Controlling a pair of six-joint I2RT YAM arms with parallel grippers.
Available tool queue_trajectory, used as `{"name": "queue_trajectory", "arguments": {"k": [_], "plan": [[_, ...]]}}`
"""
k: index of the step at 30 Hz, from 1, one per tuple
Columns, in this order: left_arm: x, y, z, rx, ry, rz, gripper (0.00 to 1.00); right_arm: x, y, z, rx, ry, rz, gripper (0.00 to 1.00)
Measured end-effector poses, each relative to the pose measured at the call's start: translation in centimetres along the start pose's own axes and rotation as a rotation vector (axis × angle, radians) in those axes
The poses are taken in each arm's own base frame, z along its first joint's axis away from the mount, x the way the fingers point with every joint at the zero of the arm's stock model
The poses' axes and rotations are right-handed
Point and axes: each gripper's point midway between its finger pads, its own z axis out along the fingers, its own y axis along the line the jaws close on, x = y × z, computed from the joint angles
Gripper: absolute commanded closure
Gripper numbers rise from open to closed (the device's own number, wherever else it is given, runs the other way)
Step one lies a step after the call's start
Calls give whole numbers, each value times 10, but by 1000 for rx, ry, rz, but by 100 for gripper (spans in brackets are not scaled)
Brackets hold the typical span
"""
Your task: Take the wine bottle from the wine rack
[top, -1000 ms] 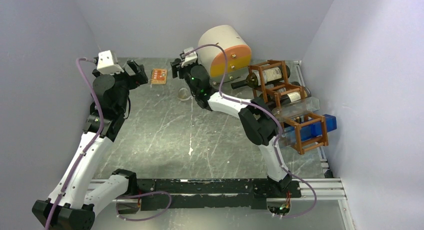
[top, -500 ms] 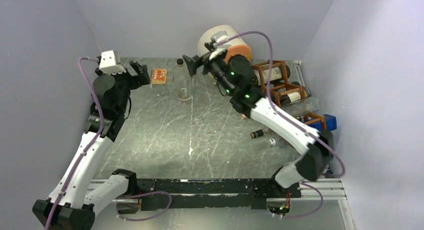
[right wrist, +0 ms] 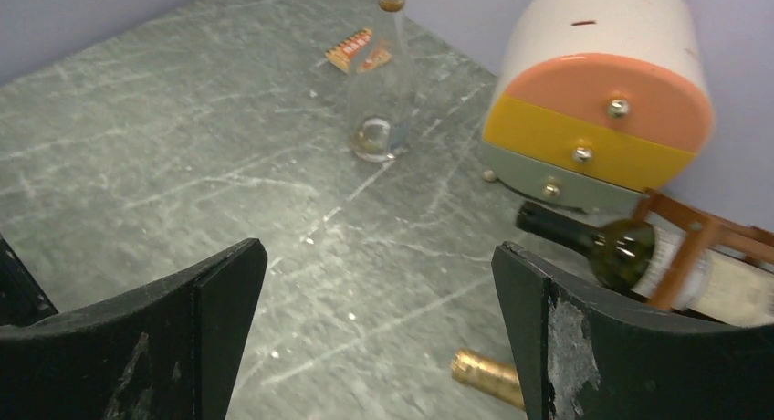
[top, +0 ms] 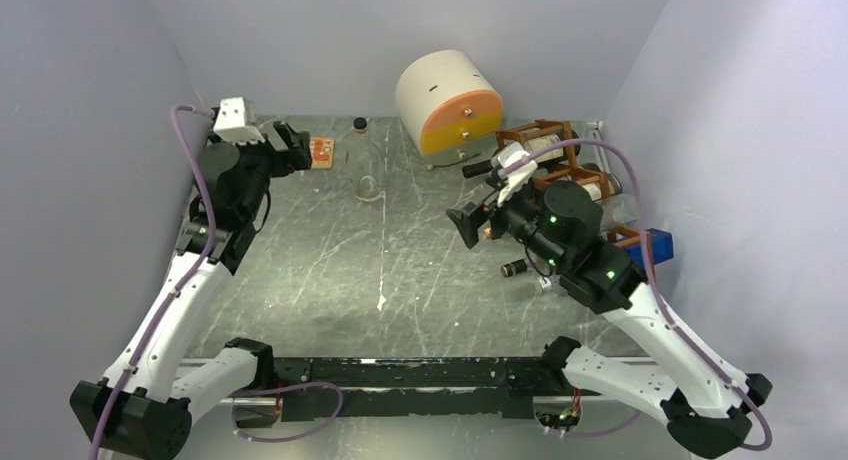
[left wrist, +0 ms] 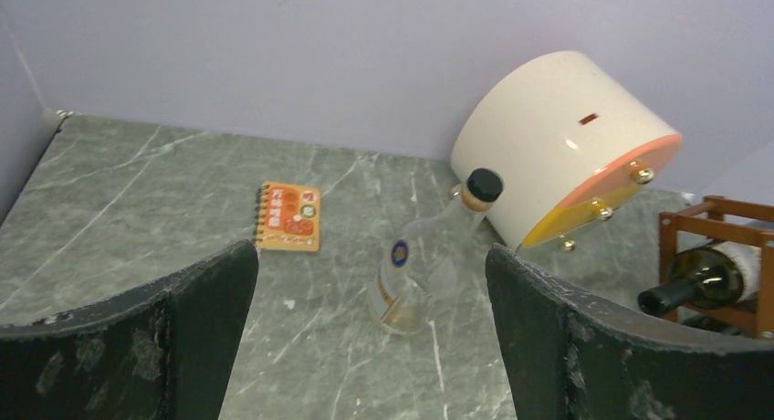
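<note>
Presently the right gripper (top: 468, 226) hangs above the table (top: 330, 270) with its jaws spread wide, holding and touching nothing. A dark wine bottle (right wrist: 630, 252) lies in the wine rack (top: 515, 137), near the gripper, to its right and farther back. A gold-capped neck (top: 514, 269) of a second bottle rests on the table beside the gripper. The left gripper (top: 288, 148) is likewise spread and empty.

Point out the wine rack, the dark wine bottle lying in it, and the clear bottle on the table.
wine rack (left wrist: 667, 256), left wrist view, near upright post.
dark wine bottle (left wrist: 707, 274), left wrist view, green shoulder.
clear bottle (left wrist: 420, 260), left wrist view, glass body.
</note>
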Motion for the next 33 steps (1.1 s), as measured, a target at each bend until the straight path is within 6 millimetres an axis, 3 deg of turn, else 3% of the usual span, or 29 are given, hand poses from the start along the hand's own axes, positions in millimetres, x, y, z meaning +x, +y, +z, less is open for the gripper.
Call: {"name": "queue_trajectory", "arguments": {"k": [5,12,16,19,24,33], "plan": [[-24,-21,5,77,-27,-35,2,-3,-14,-33,32,100,-114,0],[-78,-42,4,147,-149,-46,2,37,-23,-67,-14,324,-315,0],[-80,-43,4,155,-163,-39,2,55,-39,-87,10,427,-453,0],[-70,-40,2,155,-154,-33,2,71,-50,-97,14,516,-562,0],[-54,-30,-3,151,-130,-33,2,114,-70,-110,-10,724,-776,0],[-73,-40,-27,186,-193,-32,2,141,-91,-101,-36,905,-1014,0]]}}
